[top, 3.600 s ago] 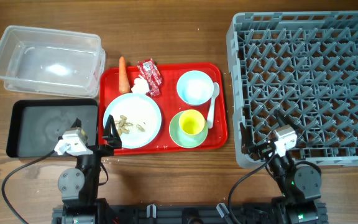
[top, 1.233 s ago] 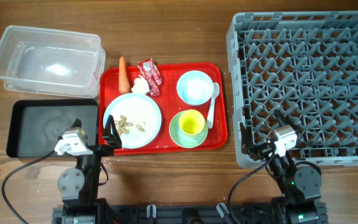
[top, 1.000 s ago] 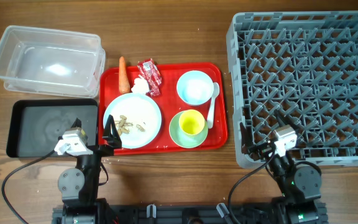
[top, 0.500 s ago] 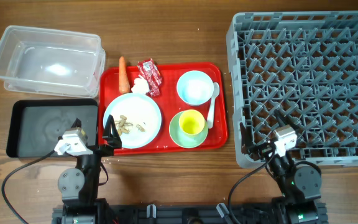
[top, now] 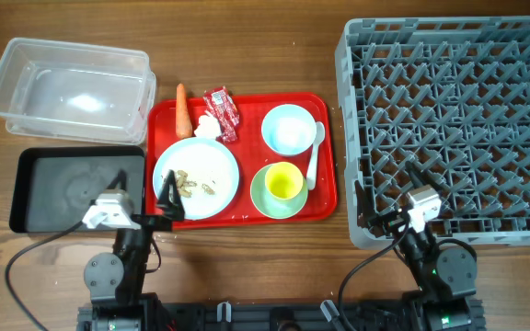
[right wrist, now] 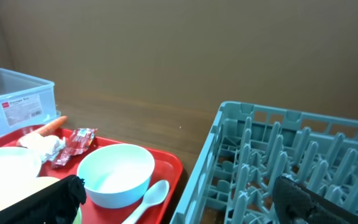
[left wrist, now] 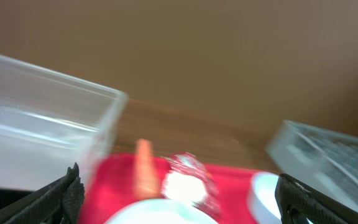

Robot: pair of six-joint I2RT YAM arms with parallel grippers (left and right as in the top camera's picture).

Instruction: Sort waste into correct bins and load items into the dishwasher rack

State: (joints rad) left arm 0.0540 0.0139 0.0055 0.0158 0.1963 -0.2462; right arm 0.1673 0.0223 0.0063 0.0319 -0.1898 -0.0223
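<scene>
Nearest us, our left gripper (top: 143, 184) and right gripper (top: 389, 191) both stand with fingers spread, holding nothing: the left beside the black tray (top: 63, 188), the right at the grey rack (top: 449, 119). On the red tray (top: 247, 213) we see food scraps (top: 191, 184) on the blue plate (top: 212, 165) and the yellow cup (top: 283, 181) in the green bowl (top: 263, 198). Beyond these are the blue bowl (top: 290, 129), spoon (top: 314, 154), tissue (top: 208, 128), wrapper (top: 222, 112) and carrot (top: 182, 108). Farthest is the clear tub (top: 76, 46).

table (top: 247, 55): smooth brown wood with dark lines
tub (top: 26, 55): clear, shiny plastic
black tray (top: 44, 184): smooth, shiny
red tray (top: 251, 119): shiny plastic
rack (top: 458, 119): dull grey plastic
wrapper (top: 221, 112): shiny, crinkly
</scene>
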